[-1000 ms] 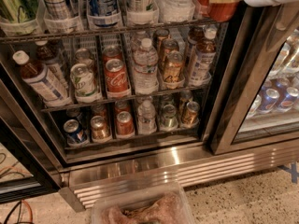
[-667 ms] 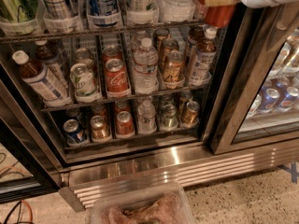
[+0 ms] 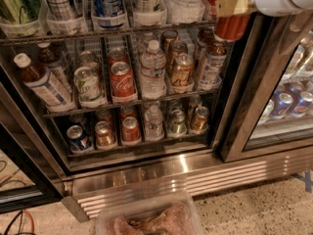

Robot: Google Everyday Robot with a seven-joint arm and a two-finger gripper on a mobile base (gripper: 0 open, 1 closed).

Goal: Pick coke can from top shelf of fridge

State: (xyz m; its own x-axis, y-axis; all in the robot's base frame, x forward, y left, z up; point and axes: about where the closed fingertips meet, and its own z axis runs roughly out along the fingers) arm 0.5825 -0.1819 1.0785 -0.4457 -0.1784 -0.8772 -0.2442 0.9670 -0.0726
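Gripper (image 3: 234, 5) top-right at coke can (image 3: 230, 28) (water bottle (image 3: 186, 4) beside).

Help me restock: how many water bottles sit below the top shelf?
2: one water bottle on the middle rack, another bottle on the bottom rack; others may hide. Gripper at top right.

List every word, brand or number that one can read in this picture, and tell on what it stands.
"Coca-Cola": white script on the red can on the middle rack, soft but recognisable.
Too blurred to read: labels on the water bottle, the blue cans behind the right door, the cans on the top shelf.
The gripper, upper right before the top shelf, bears no readable text.
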